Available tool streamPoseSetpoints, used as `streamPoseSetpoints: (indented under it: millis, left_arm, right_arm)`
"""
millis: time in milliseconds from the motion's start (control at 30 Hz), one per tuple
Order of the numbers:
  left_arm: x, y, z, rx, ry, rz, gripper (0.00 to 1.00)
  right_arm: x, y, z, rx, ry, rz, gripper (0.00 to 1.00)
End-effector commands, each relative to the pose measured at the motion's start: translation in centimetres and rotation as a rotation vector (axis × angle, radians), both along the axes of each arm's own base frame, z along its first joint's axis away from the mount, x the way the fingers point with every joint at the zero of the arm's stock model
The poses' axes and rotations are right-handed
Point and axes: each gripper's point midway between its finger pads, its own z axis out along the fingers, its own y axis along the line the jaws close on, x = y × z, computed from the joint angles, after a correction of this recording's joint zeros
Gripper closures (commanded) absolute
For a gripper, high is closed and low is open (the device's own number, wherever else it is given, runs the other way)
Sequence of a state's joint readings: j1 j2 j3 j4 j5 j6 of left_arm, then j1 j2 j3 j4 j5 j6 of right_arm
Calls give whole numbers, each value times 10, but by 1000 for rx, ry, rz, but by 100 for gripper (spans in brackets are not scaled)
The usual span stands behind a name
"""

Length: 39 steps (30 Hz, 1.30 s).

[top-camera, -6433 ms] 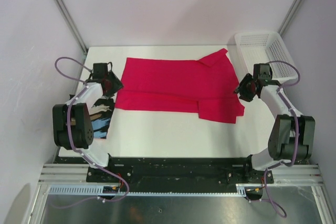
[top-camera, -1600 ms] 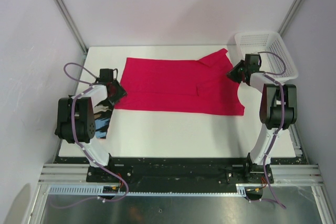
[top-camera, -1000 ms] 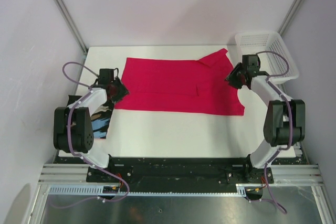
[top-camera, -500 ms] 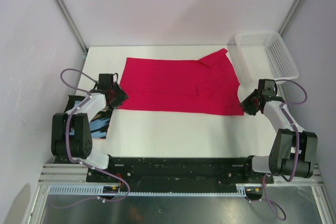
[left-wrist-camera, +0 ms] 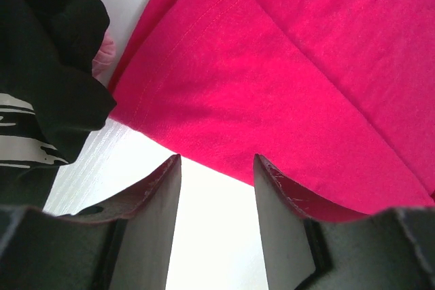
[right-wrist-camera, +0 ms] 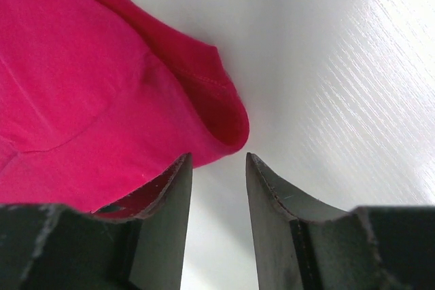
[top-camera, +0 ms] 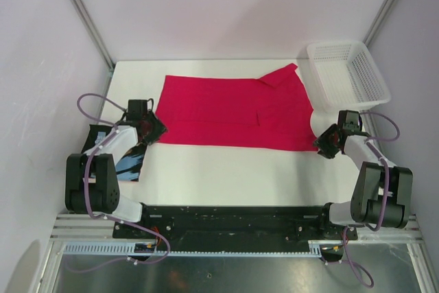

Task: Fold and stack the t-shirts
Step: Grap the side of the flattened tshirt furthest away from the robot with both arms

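A: Right tool (top-camera: 325, 143) has dropped from the basket side to the near right corner of the crimson shirt (top-camera: 226, 111); jaws parted, empty

B: Left tool (top-camera: 151, 130) parted too, at the near left corner, gripping nothing. Crimson shirt flat on desk (top-camera: 226, 173), black shirt (top-camera: 127, 159) bunched left. Looks staged to pinch both corners and fold

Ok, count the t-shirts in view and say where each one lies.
2. The crimson-pink cloth t-shirt lies spread across the table's middle; the black cloth t-shirt with a pale print sits bunched at the left edge, partly hidden by the left arm.
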<state>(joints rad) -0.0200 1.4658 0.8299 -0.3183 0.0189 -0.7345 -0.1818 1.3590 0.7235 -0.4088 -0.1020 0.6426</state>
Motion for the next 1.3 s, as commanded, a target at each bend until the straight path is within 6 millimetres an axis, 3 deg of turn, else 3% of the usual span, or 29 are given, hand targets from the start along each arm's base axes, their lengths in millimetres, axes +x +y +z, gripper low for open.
streamPoseSetpoints:
  millis: [0,267,467,533,733,1267]
  left_arm:
    - [3,2,14,6,-51,16,48]
    - [0,3,16,9,-60,12,48]
    - [-6,13,10,50,-48,37,48]
    - [-9,15,8,59,-41,47,48]
    - [-21,20,1,76,-14,77,48]
    - [-42,26,-28,88,77,138,52]
  right_arm:
    - [10,-2,-4,-2,-29,2,57]
    - [10,-10,-21,-25,12,-16,62]
    - [8,-21,-30,-45,41,-41,94]
    - [2,-30,-32,-55,58,-57,98]
    - [-7,-48,-28,-71,69,-82,100]
    - [-7,-43,-31,-41,72,-65,100]
